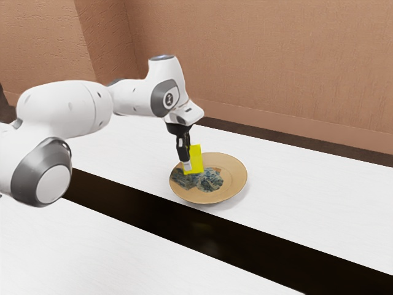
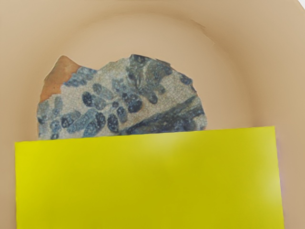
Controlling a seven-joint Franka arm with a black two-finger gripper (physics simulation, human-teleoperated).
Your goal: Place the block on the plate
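Yellow block (image 1: 196,158) first: in the exterior view, we see it upright, leaning slightly, in the grip of the black gripper (image 1: 186,166), fingers closed on it and kept apart just by the block between them. We get one finger clearly, against the block; the other is mostly hidden. Block is over the tan plate (image 1: 236,175), towards the exterior view's left part of it, lower edge low by the plate's surface; we can't tell if they touch. Plate has a blue-and-white patterned patch (image 1: 210,180) on its inside and sits on a white table (image 1: 295,184). Dark strip (image 1: 153,215) runs alongside, another white surface (image 1: 92,246) past it. White-and-grey arm (image 1: 64,107) comes in from the exterior view's left; brown textured wall (image 1: 264,55) behind. Wrist view: we have the block's flat yellow face big and close under the hand, covering part of the patterned patch, which shows leafy blue shapes, crackled pale ground and an orange-brown corner. Plate's smooth tan inside curves around the patch.
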